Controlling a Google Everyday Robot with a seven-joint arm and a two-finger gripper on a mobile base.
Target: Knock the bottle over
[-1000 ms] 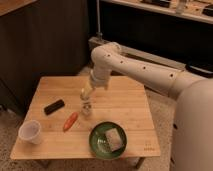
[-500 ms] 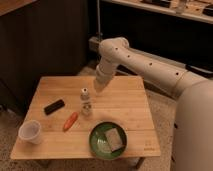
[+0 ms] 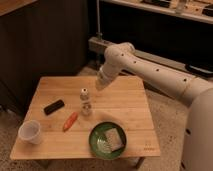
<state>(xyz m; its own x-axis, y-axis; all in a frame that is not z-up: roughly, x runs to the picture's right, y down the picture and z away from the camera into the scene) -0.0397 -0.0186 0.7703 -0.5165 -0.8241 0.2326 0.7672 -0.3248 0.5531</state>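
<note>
The small clear bottle (image 3: 86, 103) with a white cap stands upright near the middle of the wooden table (image 3: 130, 107). My gripper (image 3: 98, 86) hangs at the end of the white arm (image 3: 145, 67). It is above and to the right of the bottle's cap and apart from it. It holds nothing that I can see.
A black oblong object (image 3: 53, 106) lies left of the bottle. An orange carrot (image 3: 70, 121) lies just in front of it. A white translucent cup (image 3: 30, 132) stands at the front left corner. A green plate (image 3: 98, 145) with a pale sponge-like block (image 3: 114, 138) sits front centre.
My gripper was high over the table one second ago. It has since moved a little to the right. The bottle still stands upright in the same place.
</note>
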